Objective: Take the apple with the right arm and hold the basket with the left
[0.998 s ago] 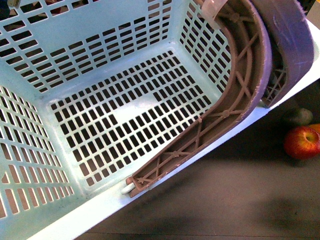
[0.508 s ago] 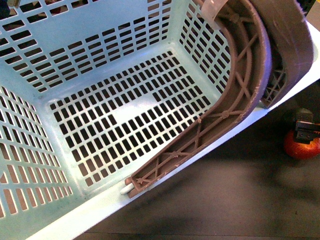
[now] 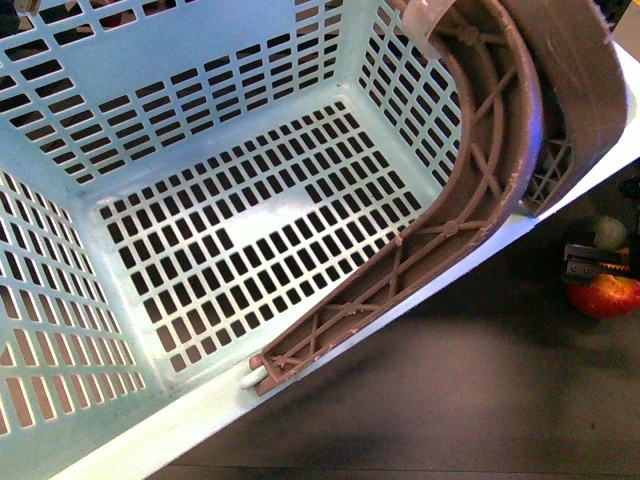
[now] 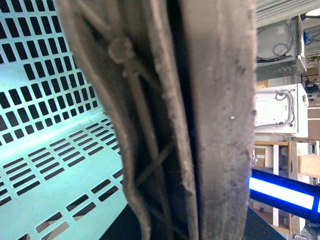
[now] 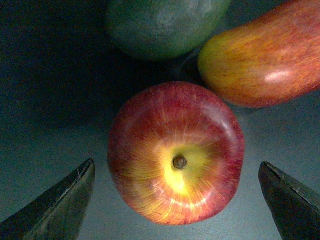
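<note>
Right gripper [image 3: 597, 263] is now hovering over the apple [image 3: 606, 297], newly arrived.
Its jaws are gaping astride it; apple is sitting stem-up on the table [image 3: 450, 400] near the basket [image 3: 200, 420]; left jaws hidden.

The basket [image 3: 200, 45] was smooth plastic with a soft shine. Its handle [image 3: 480, 170] was plastic too, but dull. Up close in the left wrist view, the handle looked rough and scuffed, with gritty edges. The apple [image 5: 175, 155] had smooth, shiny skin with fine streaks. The green fruit [image 5: 165, 22] had a dull skin. The orange-red fruit [image 5: 265, 60] was smooth and glossy, with a bright spot of light on it. The table [image 3: 450, 400] was dark, flat and matt. The fingers [image 5: 62, 207] of the right gripper [image 5: 176, 161] looked dark and dull.
</note>
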Action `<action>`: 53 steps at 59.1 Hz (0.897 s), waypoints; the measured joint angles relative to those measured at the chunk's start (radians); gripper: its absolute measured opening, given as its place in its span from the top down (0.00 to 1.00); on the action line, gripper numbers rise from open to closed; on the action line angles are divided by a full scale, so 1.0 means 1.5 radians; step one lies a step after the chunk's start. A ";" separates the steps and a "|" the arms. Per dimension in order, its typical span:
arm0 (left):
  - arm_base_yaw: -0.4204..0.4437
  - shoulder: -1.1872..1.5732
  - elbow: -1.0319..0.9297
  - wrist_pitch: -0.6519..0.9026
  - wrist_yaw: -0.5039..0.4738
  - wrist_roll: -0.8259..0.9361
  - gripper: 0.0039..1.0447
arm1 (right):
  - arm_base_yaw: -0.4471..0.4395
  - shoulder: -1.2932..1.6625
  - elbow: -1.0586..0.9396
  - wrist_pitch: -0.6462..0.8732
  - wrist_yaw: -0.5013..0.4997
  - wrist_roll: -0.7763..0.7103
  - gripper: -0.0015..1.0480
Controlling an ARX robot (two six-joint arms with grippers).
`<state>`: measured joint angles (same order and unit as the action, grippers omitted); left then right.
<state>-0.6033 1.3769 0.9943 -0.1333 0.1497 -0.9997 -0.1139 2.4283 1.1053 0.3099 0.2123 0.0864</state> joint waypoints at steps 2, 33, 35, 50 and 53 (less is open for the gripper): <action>0.000 0.000 0.000 0.000 0.000 0.000 0.84 | -0.001 0.004 0.003 -0.002 -0.002 0.001 0.08; 0.000 0.000 0.000 0.000 0.000 0.000 0.84 | -0.015 0.056 0.074 -0.026 -0.013 0.015 0.20; 0.000 0.000 0.000 0.000 0.000 0.000 0.84 | -0.015 0.056 0.073 -0.024 -0.015 0.016 0.24; 0.000 0.000 0.000 0.000 0.000 0.001 0.84 | -0.020 0.035 0.020 0.027 -0.025 0.004 0.25; 0.000 0.000 0.000 0.000 -0.001 0.001 0.84 | -0.022 0.020 -0.001 0.038 -0.033 0.000 0.25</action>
<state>-0.6033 1.3769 0.9943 -0.1333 0.1490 -0.9989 -0.1471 2.4584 1.1034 0.3668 0.1623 0.0864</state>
